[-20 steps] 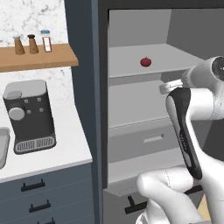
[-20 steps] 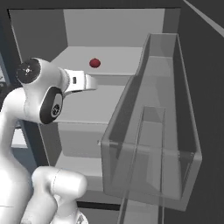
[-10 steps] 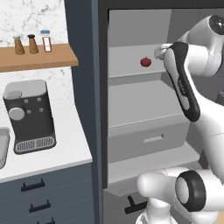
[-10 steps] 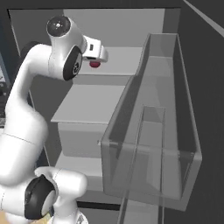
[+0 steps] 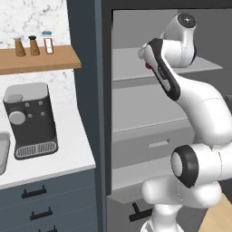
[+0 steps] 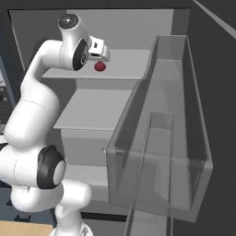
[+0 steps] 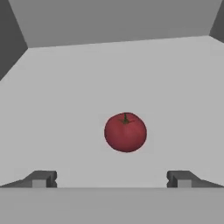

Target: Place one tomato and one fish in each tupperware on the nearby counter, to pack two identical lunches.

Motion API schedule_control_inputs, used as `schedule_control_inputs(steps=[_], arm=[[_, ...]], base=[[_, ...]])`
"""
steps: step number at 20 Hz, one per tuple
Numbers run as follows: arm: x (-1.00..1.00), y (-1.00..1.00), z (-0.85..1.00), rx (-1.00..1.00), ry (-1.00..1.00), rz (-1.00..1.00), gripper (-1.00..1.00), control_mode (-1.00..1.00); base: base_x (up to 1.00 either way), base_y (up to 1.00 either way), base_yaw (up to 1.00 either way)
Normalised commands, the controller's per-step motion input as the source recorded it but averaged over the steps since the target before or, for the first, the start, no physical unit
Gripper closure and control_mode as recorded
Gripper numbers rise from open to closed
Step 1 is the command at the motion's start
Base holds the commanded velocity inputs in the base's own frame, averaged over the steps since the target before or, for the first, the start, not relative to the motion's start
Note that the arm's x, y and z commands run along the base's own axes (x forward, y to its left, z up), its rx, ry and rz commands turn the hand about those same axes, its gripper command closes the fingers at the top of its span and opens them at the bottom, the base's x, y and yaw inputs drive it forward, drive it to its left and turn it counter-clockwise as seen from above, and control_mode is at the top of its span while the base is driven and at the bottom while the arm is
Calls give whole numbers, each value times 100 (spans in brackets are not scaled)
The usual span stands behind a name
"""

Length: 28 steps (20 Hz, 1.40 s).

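Note:
One red tomato [image 7: 125, 132] with a small dark stem sits on the upper grey shelf [image 6: 129, 60] inside the open fridge. In the hand view it lies a short way beyond my open gripper [image 7: 111, 178], a little right of the midline, and nothing is between the fingertips [image 7: 41, 178]. From the right base view the gripper [image 6: 102, 58] hovers just above and behind the tomato [image 6: 99, 67]. In the left base view the arm hides all but a sliver of the tomato [image 5: 147, 66]. The white counter [image 5: 68, 156] lies to the left. The fish and the tupperware are out of view.
A black coffee machine [image 5: 31, 120] stands on the counter under a wooden shelf [image 5: 38, 61] with shakers. The fridge door's clear bins [image 6: 161, 138] jut out on the right. Lower fridge shelves and a drawer [image 5: 154, 145] sit beneath the arm.
The arm has risen from the middle shelf level and reached onto the upper shelf, bringing the hand close to the tomato. The jaws stayed open.

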Motion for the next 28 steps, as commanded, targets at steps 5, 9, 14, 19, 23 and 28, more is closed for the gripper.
schedule_control_inputs(steps=[5, 9, 14, 19, 23, 28], arm=[[5, -4, -17, -12, 11, 0, -100, -100], [0, 0, -4, -10, 15, 0, -100, -100], [45, -36, -8, 0, 7, 3, -100, -100], [48, -15, 0, 0, 12, 4, -100, -100], [0, 4, 0, 0, 12, 8, -100, -100], [0, 11, 0, 0, 6, 9, -100, -100]], base=[[0, 0, 0], [0, 0, 0], [0, 0, 0], [0, 0, 0], [0, 0, 0], [0, 0, 0]])
